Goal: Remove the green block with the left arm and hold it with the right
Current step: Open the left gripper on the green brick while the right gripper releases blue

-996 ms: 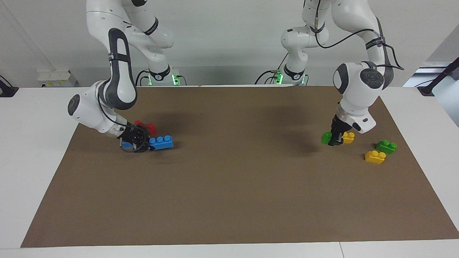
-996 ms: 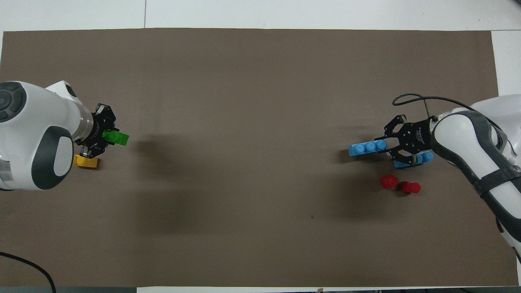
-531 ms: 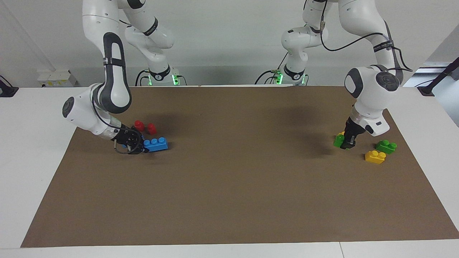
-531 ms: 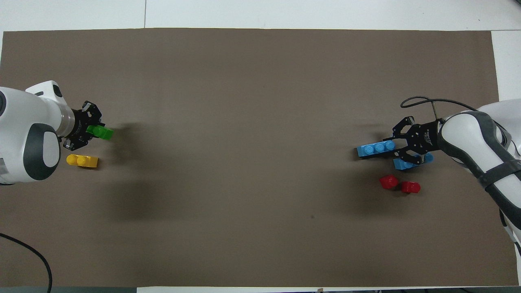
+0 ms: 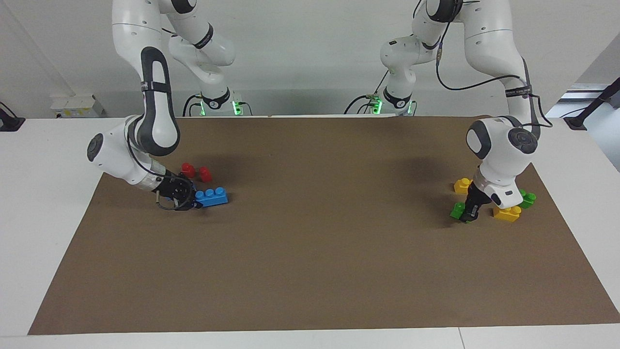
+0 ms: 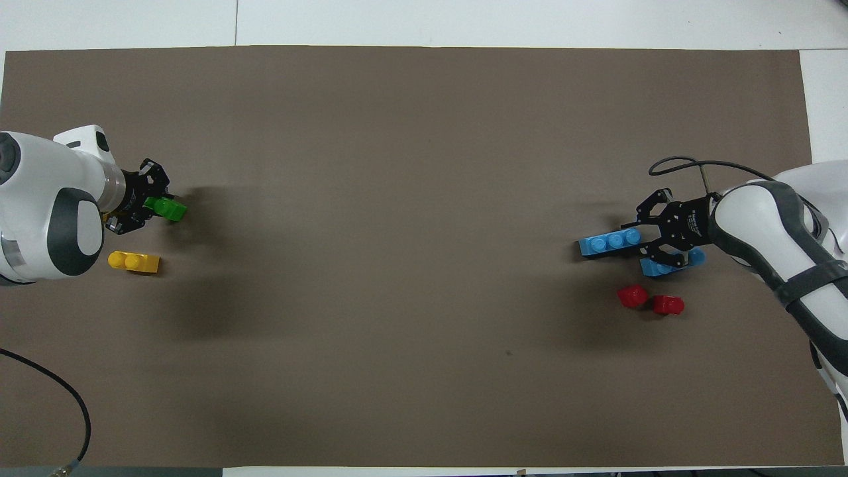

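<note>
— What shows at the right arm's end of the bench (image 5: 43,203)?
— The right hand (image 5: 193,199) sits low at the end of a blue brick (image 5: 212,196); whether it grips cannot be told.
— And at the left arm's end?
— The left hand (image 5: 467,215) is clamped on the green block (image 5: 456,210), low over the brown mat (image 5: 315,252) near two yellow bricks (image 5: 506,213).

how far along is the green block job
Done: the green block is off the yellow brick and sits in the shut left gripper, low over the mat. The right gripper is at the blue bricks. Left: setting the green block down.
</note>
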Robot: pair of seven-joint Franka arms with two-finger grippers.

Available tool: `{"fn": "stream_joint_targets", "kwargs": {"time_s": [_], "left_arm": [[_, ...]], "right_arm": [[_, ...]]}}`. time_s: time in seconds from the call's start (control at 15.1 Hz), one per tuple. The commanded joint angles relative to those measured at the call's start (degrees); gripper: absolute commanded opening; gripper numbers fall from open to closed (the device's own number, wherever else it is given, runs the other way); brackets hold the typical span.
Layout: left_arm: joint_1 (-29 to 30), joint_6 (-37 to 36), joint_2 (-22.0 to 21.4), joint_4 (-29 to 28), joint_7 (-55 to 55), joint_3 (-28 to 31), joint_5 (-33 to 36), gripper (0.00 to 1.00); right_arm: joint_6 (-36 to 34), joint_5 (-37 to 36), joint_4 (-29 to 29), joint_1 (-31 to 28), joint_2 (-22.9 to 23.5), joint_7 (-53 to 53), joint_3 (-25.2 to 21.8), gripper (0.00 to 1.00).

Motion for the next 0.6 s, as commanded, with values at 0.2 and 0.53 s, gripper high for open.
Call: {"fn": "stream_joint_targets", "kwargs": {"time_s": [0.2,0.53], "left_arm": [[0.4,0.8,2.4,1.8,4.3,-0.4,0.7,1.0],[0.7,-4.9,0.6,4.9,11.1,-0.3,0.9,1.0]], "right_arm": [[-2.1,-0.4,2.8,-0.8,-0.2,2.2,0.4,0.79],[-4.9,-1.2,5.8,-0.3,-0.8,5.6,0.4,0.81]]}}
